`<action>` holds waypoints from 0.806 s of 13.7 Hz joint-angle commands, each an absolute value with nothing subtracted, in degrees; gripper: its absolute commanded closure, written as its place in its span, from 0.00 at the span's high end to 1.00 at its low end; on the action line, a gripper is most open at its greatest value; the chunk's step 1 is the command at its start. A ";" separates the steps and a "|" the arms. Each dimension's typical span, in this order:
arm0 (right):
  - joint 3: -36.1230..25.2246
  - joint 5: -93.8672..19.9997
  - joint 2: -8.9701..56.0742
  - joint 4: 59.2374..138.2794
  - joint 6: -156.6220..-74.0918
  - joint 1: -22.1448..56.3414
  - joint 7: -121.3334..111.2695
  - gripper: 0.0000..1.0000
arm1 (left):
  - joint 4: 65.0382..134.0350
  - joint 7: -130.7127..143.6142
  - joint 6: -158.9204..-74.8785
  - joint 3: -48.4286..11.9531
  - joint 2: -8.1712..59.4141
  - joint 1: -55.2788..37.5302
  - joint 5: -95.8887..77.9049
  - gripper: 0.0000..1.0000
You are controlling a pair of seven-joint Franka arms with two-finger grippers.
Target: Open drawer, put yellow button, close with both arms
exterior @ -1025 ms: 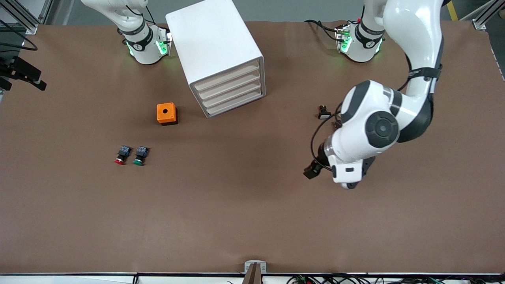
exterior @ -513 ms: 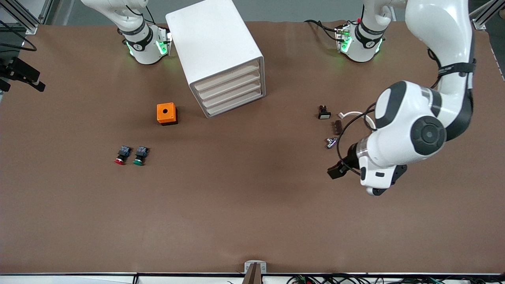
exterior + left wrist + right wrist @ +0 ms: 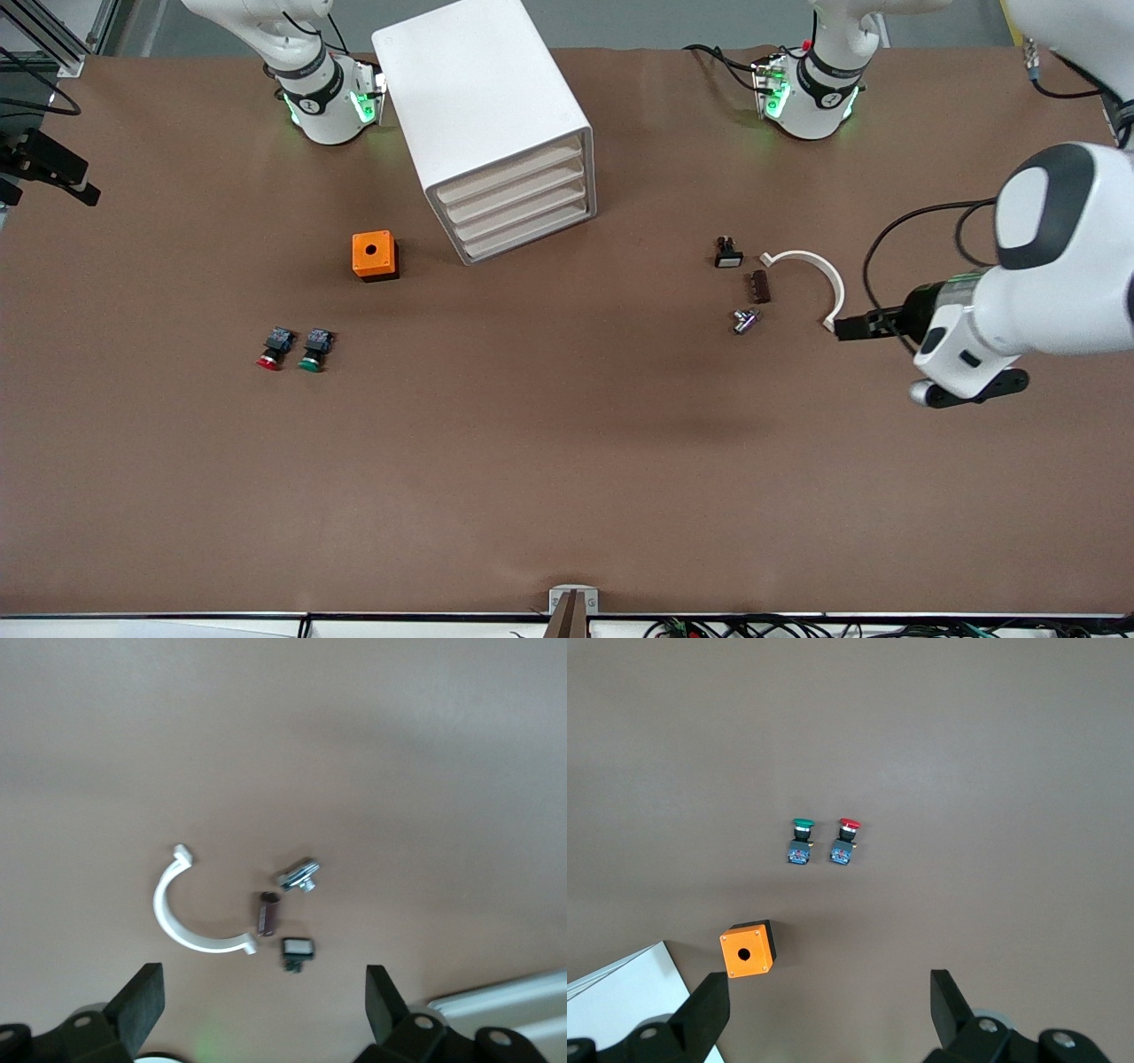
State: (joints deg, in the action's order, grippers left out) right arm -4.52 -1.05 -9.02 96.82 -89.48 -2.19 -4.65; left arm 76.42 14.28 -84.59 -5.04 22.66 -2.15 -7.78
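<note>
The white cabinet stands near the right arm's base, and its topmost drawer is shut like the three below it. The yellow button is not in view. My left gripper is open and empty, up over the table at the left arm's end, beside a group of small parts; its wrist shows in the front view. My right gripper is open and empty, held high above the orange box. It is at the left edge of the front view.
A red-capped button and a green-capped button lie side by side, nearer the front camera than the orange box. A white curved clamp, a small black switch, a brown piece and a metal piece lie together.
My left arm has swung toward its own end of the table, uncovering the clamp, the brown piece and the metal piece. The right arm's base and the cabinet have not moved.
</note>
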 commanded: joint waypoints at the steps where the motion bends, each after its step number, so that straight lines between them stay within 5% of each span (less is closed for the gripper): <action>1: -3.87 -1.14 -10.46 98.17 -90.00 -3.34 -4.83 1.00 | 88.65 4.34 -86.21 -5.71 11.90 2.18 -6.24 1.00; 9: -3.87 -1.05 -10.46 98.17 -89.74 -3.34 -4.92 1.00 | 113.27 0.72 -104.13 -5.80 -6.57 4.83 -3.08 1.00; 11: -3.87 -1.05 -10.46 98.17 -89.65 -3.25 -4.92 1.00 | 113.03 -2.01 -104.50 -5.80 -7.21 7.29 -3.08 1.00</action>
